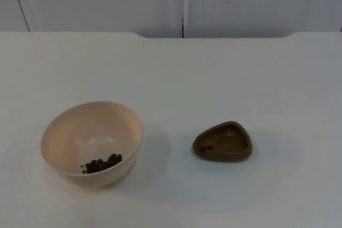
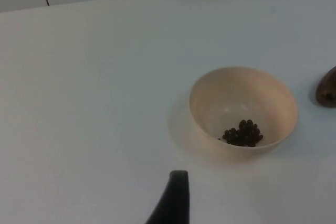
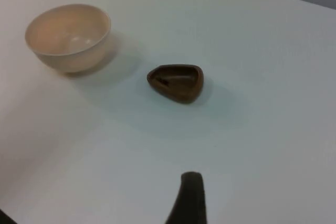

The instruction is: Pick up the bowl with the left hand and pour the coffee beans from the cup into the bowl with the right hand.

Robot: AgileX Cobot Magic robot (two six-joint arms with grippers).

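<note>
Your bowl [image 1: 92, 143], a cream-coloured one, stands upright on the white table [image 1: 214, 73], toward the left arm's side. A small heap of coffee beans [image 1: 102, 163] already lies inside it, against the wall nearest the top camera; the left wrist view shows the same heap [image 2: 242, 133] on the bowl's [image 2: 243, 107] floor.

The cup [image 1: 223, 141] is a low, brown, rounded-triangular dish sitting flat on the table, well apart from the bowl, on the right arm's side. A couple of dark beans [image 1: 205, 147] remain in it at the end facing the bowl. The right wrist view shows the cup [image 3: 176, 82] beside the bowl [image 3: 68, 35], neither touching the other.

Judging from how things lie, the pour looks largely done: most beans are in the bowl, both vessels are set down, and only the stragglers in the cup are left, if you want them.

Of the left gripper you see one black fingertip [image 2: 172, 199] above bare table, near the bowl; of the right gripper one fingertip [image 3: 190, 199], short of the cup. Neither holds anything, and the right one's fingers are part open, but whether the left one's are spread or closed you cannot tell. Both arms appear to wait.
</note>
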